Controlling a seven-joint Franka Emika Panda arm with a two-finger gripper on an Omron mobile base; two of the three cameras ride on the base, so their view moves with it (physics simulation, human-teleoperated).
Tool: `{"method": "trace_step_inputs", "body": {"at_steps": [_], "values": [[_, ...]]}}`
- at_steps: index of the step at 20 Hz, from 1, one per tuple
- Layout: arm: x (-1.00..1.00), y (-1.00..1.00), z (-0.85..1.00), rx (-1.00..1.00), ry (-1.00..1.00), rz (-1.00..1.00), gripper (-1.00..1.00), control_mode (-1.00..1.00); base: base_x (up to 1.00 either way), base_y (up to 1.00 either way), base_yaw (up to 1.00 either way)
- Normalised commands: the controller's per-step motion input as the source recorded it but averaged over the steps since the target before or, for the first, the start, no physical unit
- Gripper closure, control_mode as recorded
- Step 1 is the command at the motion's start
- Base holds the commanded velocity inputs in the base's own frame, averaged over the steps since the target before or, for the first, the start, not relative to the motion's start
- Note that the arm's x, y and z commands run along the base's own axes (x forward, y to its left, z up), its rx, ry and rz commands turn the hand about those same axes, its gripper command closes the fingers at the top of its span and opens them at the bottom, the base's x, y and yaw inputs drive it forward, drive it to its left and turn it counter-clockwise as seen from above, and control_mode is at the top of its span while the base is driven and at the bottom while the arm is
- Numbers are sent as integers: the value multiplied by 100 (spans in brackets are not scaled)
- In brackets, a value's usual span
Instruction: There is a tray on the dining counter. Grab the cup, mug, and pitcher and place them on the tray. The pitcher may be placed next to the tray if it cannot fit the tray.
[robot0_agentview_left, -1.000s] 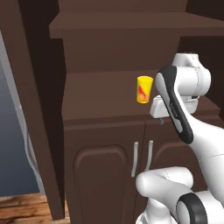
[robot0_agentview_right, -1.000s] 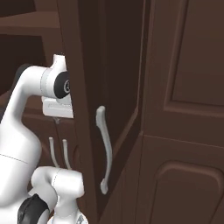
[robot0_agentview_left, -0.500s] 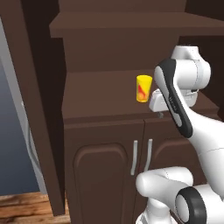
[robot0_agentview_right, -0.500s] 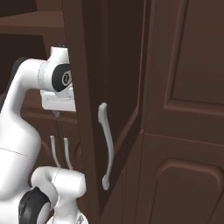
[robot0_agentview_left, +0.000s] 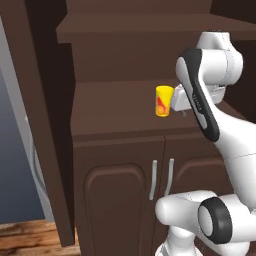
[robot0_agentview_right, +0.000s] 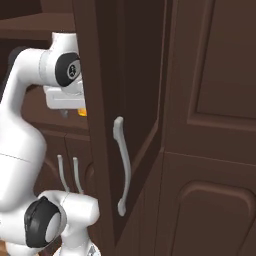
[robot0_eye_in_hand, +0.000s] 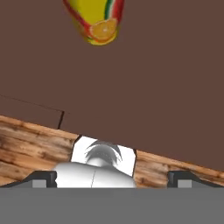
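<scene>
**Hand lifted level with the cup shelf**

Since the earlier frames the white arm's wrist has risen a little and edged closer to the cup; base and cabinet hold the same place in both base views.

Nearest: the two-finger gripper (robot0_eye_in_hand: 111, 178), its dark tips wide apart at the bottom corners of the hand view, nothing between them. Jaws spread and empty, presumably so they can straddle the tumbler.

Just beyond: the small yellow handleless cup with a red flame mark (robot0_agentview_left: 163, 101), upright on the dark brown wooden cabinet shelf (robot0_agentview_left: 110, 115), near its front edge. In the left base view the hand sits just beside it on the cup's right, seemingly not touching. In the hand view the cup (robot0_eye_in_hand: 95, 21) lies at the top edge, off the line between the tips, so the hand probably needs re-aiming before closing.

Farther: the tall cabinet door with its pale curved handle (robot0_agentview_right: 122, 170) screens most of the cup in the right base view.

Judged stage: approach to the first pickup.
</scene>
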Motion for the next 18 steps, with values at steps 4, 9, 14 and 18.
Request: {"method": "trace_step_inputs", "body": {"at_steps": [4, 9, 14, 18], "values": [[0, 5, 41, -4, -35, 4, -100, -100, 0, 0, 0], [4, 6, 24, -1, -29, 0, -100, -100, 0, 0, 0], [0, 2, 15, 2, -26, -8, -100, -100, 0, 0, 0], [0, 0, 10, 10, -14, -16, -100, -100, 0, 0, 0]]}}
